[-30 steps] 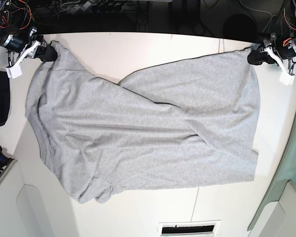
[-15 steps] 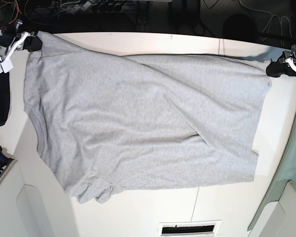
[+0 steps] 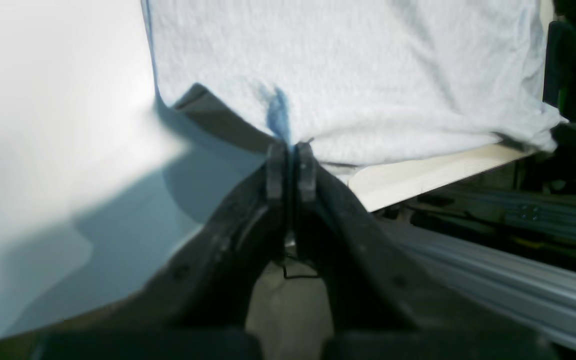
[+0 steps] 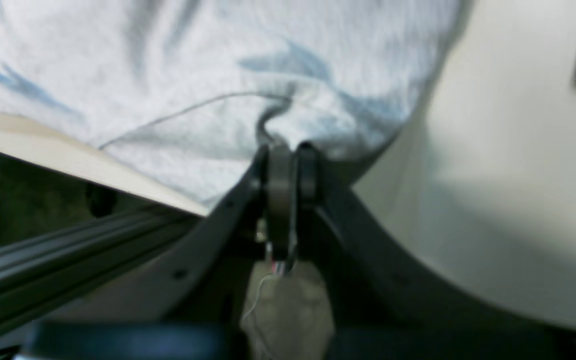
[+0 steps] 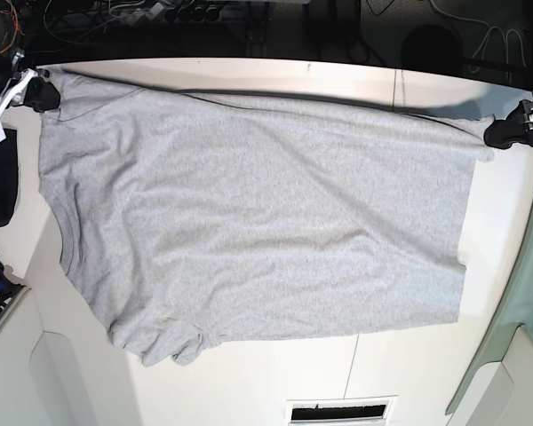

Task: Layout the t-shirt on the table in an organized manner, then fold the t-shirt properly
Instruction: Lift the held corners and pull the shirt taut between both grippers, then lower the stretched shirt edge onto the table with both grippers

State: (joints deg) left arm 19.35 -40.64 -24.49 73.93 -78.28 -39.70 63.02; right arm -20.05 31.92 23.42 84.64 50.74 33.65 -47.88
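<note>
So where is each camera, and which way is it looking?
Base: high above, looking straight down at the t-shirt spread on the table; both tools show at the far corners.
Left wrist: on the left arm, looking along the left tool, shut on the shirt's edge.
Right wrist: on the right arm, looking along the right tool, shut on the shirt too.
Shared: all three see the same grey shirt and white table.

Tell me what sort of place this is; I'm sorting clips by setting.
Probably a robotics lab bench: loose cables behind the white table, an aluminium frame rail below it, and a t-shirt stretched between two arms.
</note>
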